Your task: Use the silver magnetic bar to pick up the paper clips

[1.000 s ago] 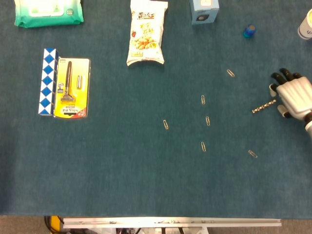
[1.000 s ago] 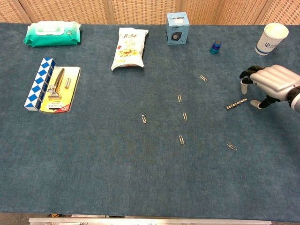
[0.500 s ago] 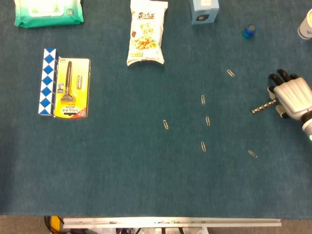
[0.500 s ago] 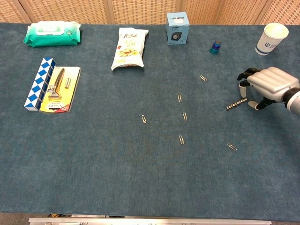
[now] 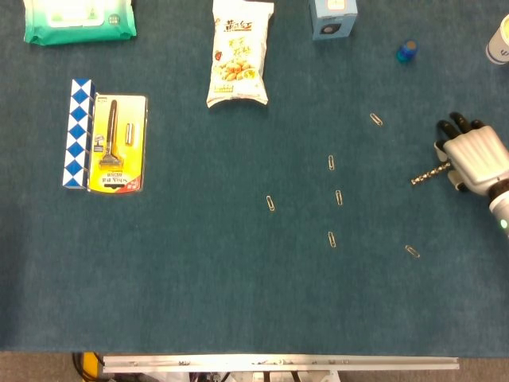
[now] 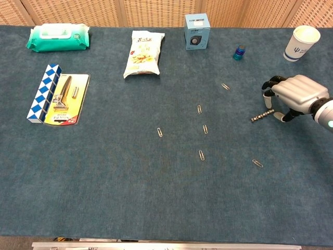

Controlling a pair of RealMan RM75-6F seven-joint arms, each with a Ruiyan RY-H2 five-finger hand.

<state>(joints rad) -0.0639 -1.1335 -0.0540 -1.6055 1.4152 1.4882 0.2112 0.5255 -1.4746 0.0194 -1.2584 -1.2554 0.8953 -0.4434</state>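
Observation:
The silver magnetic bar (image 5: pixel 429 173) (image 6: pixel 261 115) lies slanted on the blue cloth at the right. My right hand (image 5: pixel 475 156) (image 6: pixel 295 92) hovers over the bar's right end, with its fingers curved down on either side and not closed on it. Several paper clips lie scattered left of the bar, one (image 5: pixel 376 119) (image 6: pixel 225 86) farthest back and one (image 5: pixel 412 251) (image 6: pixel 257 163) nearest the front. Others such as the clip (image 5: pixel 332 163) sit mid-table. My left hand is in neither view.
Along the back edge are a wet wipes pack (image 5: pixel 79 20), a snack bag (image 5: pixel 238 52), a blue box (image 5: pixel 332 17), a small blue bottle (image 5: pixel 406 52) and a paper cup (image 6: pixel 302 42). A razor pack (image 5: pixel 117 143) and a blue-white puzzle (image 5: pixel 78 131) lie at the left.
My right hand has edged left and its fingers have come down closer around the bar's right end. The bar and the clips have not moved.

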